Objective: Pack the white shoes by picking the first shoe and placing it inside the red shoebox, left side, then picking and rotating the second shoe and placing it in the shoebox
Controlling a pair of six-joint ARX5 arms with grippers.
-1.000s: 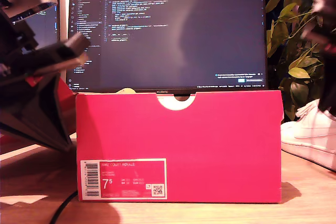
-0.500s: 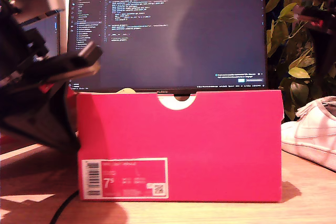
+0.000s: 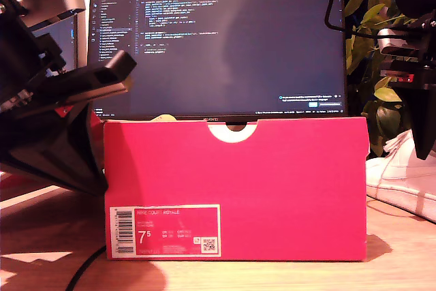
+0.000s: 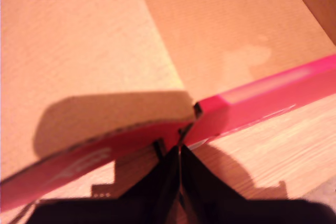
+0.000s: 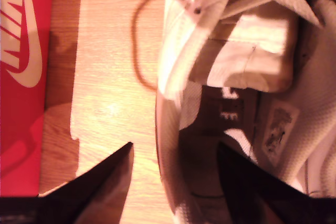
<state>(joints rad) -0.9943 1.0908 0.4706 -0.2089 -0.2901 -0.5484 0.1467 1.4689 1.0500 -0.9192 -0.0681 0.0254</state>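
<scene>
**A:** Where is the red shoebox (image 3: 235, 189) sitting?

**B:** It is standing on the desk (image 3: 48, 236) in the middle of the exterior view, label side facing the camera, with the monitor (image 3: 218, 42) glowing behind it.

**A:** What is my first tool (image 4: 179, 145) doing?

**B:** Its jaws are pressing together at the red cardboard edge, right at a corner of the box wall; I am reading it as clenched on that edge. In the exterior view the arm is leaning in from that view's left.

**A:** And my second tool (image 5: 176, 153)?

**B:** It is hanging released, one finger (image 5: 105, 179) over bare desk, the other over the mouth of a white shoe (image 5: 236, 77). That shoe is lying beside the box at the exterior view's right, and the red lid (image 5: 21, 77) is showing its white swoosh nearby.
</scene>
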